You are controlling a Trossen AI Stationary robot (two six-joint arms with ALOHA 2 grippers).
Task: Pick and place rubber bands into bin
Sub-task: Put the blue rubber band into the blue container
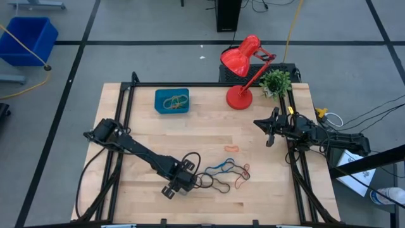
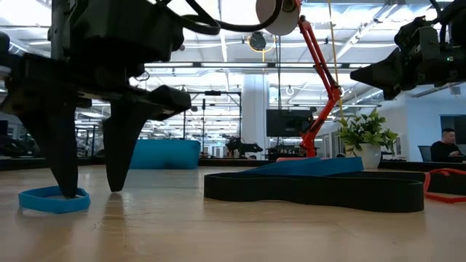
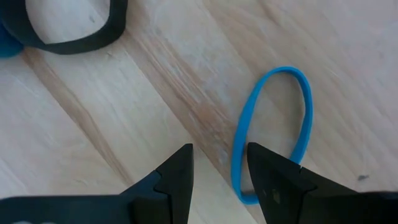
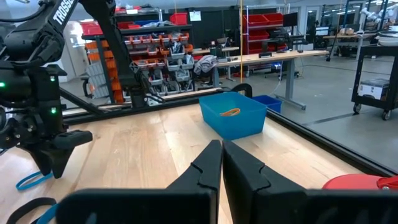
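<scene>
Left claw is down at the table, fingers apart, nothing gripped. In the left wrist view a blue band lies flat just ahead of the tips; its near end sits by one finger, and I can't tell if it touches. In the low view the tips stand on the wood with that blue band at their base.

Rest of the bands lie loose just beside the left claw, toward the right arm: black, blue and orange-red loops. One small orange band lies apart from the pile, between the two claws.

Bin is well away from the left claw at the far side of the table, with a few bands already inside.

Right claw is parked above the right side of the table, fingers together, empty, pointing at the bin.
</scene>
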